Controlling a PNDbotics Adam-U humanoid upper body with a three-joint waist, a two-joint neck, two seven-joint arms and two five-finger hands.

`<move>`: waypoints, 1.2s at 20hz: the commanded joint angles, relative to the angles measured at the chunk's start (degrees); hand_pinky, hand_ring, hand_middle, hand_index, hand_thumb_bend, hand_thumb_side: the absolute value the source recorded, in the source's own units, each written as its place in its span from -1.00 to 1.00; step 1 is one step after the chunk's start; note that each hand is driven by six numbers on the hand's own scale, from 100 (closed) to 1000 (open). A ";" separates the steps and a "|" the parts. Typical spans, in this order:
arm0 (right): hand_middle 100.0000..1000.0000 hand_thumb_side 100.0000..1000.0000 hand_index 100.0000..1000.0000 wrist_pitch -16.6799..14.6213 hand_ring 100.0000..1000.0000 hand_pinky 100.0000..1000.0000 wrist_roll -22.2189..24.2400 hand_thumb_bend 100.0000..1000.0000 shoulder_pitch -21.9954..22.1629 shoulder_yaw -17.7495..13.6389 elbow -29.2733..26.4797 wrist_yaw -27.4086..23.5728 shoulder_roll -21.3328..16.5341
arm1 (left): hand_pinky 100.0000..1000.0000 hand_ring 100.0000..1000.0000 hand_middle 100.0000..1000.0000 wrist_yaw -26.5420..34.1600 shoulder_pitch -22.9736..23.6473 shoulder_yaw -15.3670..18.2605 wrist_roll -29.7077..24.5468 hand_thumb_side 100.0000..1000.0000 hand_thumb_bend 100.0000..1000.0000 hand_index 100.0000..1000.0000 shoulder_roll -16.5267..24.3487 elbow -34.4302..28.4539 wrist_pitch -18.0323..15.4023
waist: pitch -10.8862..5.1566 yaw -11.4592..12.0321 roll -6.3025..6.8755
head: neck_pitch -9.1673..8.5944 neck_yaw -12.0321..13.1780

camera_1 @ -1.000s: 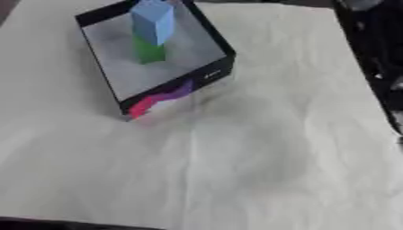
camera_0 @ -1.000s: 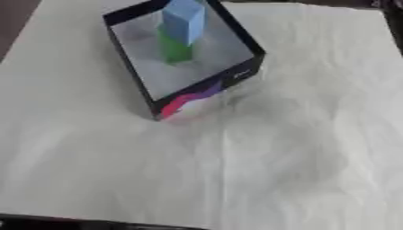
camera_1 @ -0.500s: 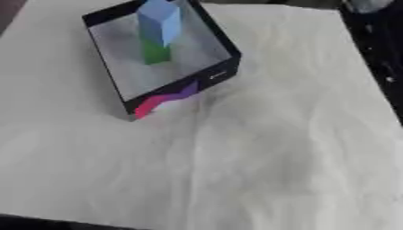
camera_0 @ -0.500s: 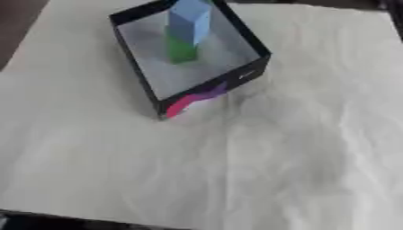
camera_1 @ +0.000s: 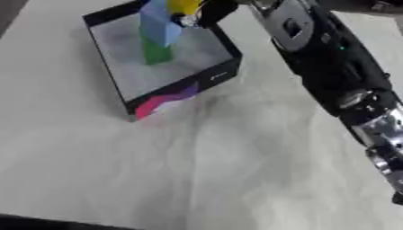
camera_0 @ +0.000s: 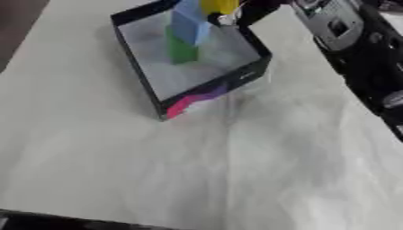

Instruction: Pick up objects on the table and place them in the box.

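A black box (camera_0: 211,88) with a white floor and a pink and purple corner stands at the upper left of the cloth. Inside it a light blue block (camera_0: 190,26) stands on a green block (camera_0: 182,50). My right hand (camera_1: 217,10) reaches in from the upper right over the box's far rim. Its fingers are curled on a yellow object (camera_1: 182,6) that is cut off by the top edge. The black and silver right forearm (camera_1: 319,58) runs down the right side. The left hand shows in no view.
A cream cloth (camera_0: 236,161) covers the table, with wrinkles in front of the box. The dark table edge (camera_0: 47,220) runs along the bottom. The right arm fills the upper right part of the right eye view.
The right arm has come in from the upper right, with a yellow object held over the box's far side.
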 commanded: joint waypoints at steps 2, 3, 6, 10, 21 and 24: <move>0.57 -0.10 0.82 0.22 0.76 0.90 0.34 -0.55 -1.04 -1.48 -0.08 0.84 -0.99 | 0.40 0.17 0.49 0.24 -0.82 0.33 0.02 -0.16 -0.21 0.62 0.82 -0.84 0.11 | -0.84 -0.16 -0.35 | -0.24 0.18; 0.57 -0.11 0.82 0.47 0.75 0.90 0.11 -0.56 -1.01 -1.62 -0.12 0.62 -1.04 | 0.40 0.17 0.49 0.27 -0.79 0.34 0.05 -0.16 -0.21 0.62 0.81 -0.84 0.14 | -0.84 -0.20 -0.34 | -0.22 0.22; 0.56 -0.25 0.82 1.64 0.73 0.89 -1.06 -0.58 -0.89 -2.09 -0.53 -0.60 -1.22 | 0.40 0.17 0.49 0.29 -0.70 0.34 0.10 -0.16 -0.21 0.62 0.79 -0.84 0.20 | -0.83 -0.29 -0.31 | -0.21 0.40; 0.50 -1.00 0.84 5.64 0.67 0.89 -6.12 -1.00 -0.26 -4.62 -4.38 -8.26 -2.49 | 0.40 0.17 0.49 0.06 -0.23 0.61 0.35 -0.16 -0.21 0.62 0.92 -0.84 0.26 | -1.08 -0.67 -0.23 | 0.08 0.90; 0.46 -0.97 0.77 8.34 0.64 0.90 -15.83 -1.00 6.04 -13.45 -18.91 -25.30 -10.94 | 0.40 0.16 0.48 -0.94 3.49 2.12 2.64 -0.13 -0.22 0.62 2.31 -0.84 1.47 | -2.31 -5.48 -0.26 | 0.48 6.79; 0.43 -0.89 0.76 5.91 0.60 0.89 -18.47 -1.00 10.27 -17.72 -23.19 -27.94 -11.89 | 0.40 0.15 0.48 -1.13 4.02 2.57 3.28 -0.11 -0.24 0.62 2.56 -0.84 1.76 | -1.79 -7.08 -0.19 | 0.49 8.06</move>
